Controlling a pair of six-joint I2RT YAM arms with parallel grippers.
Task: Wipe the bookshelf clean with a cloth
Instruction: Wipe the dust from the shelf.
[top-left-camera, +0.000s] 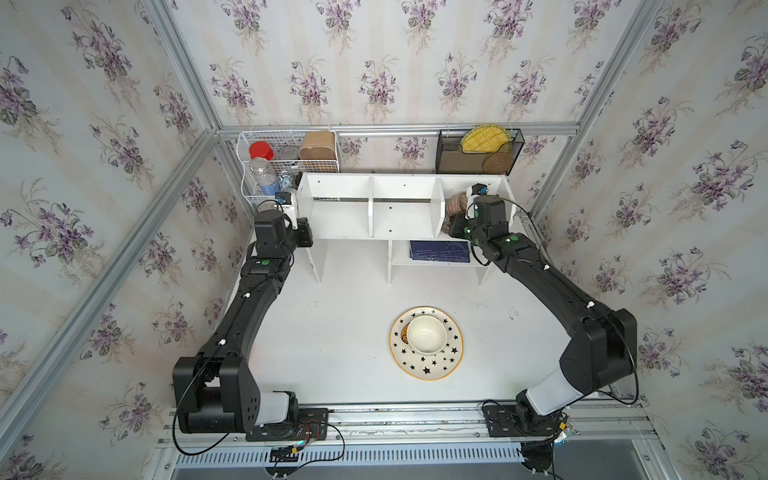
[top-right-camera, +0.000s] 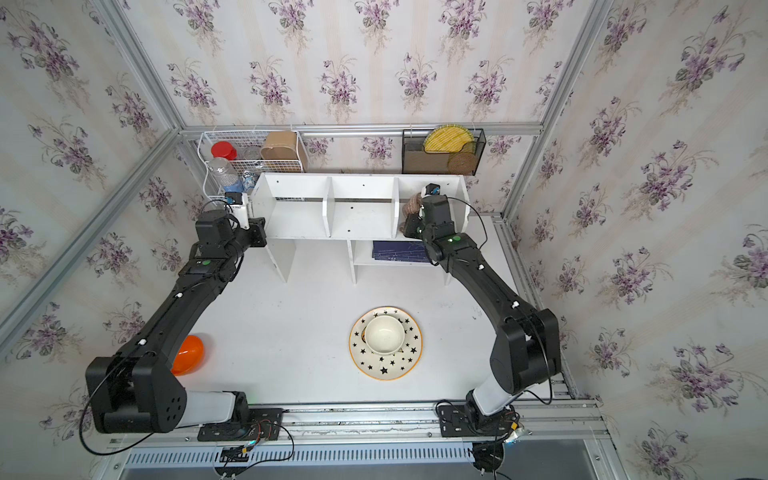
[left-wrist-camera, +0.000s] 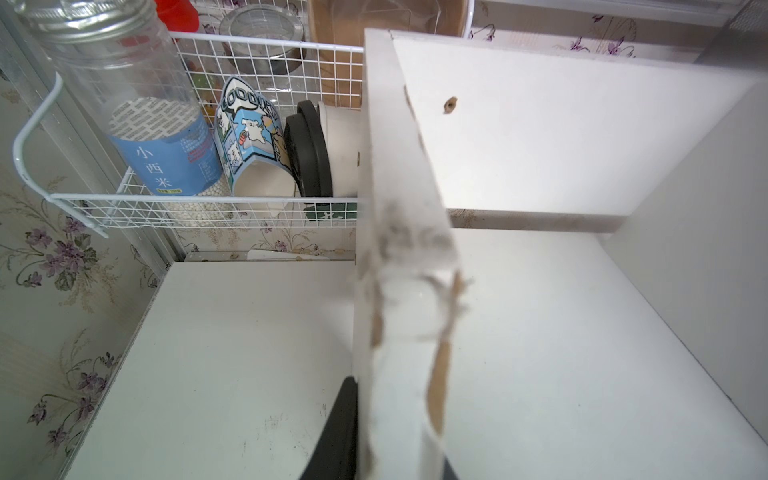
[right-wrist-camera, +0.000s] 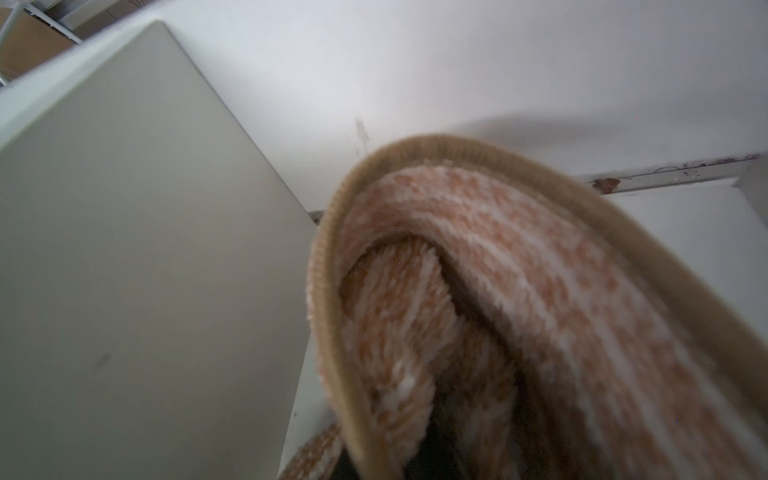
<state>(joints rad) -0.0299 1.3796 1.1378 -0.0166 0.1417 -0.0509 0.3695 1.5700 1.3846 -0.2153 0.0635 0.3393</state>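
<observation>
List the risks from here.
1. The pinkish-tan striped cloth is bunched in the right gripper, so wiping may miss corners of the white wooden bookshelf.
2. The left gripper clamps the bookshelf's chipped side panel; pushing may shift it toward the white wire basket close by.

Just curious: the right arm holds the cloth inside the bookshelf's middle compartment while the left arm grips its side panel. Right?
Not the middle: the cloth is in the bookshelf's end compartment on the robot's right, as both top views show. The rest stands: the right arm holds it, and the left arm grips the side panel.
</observation>
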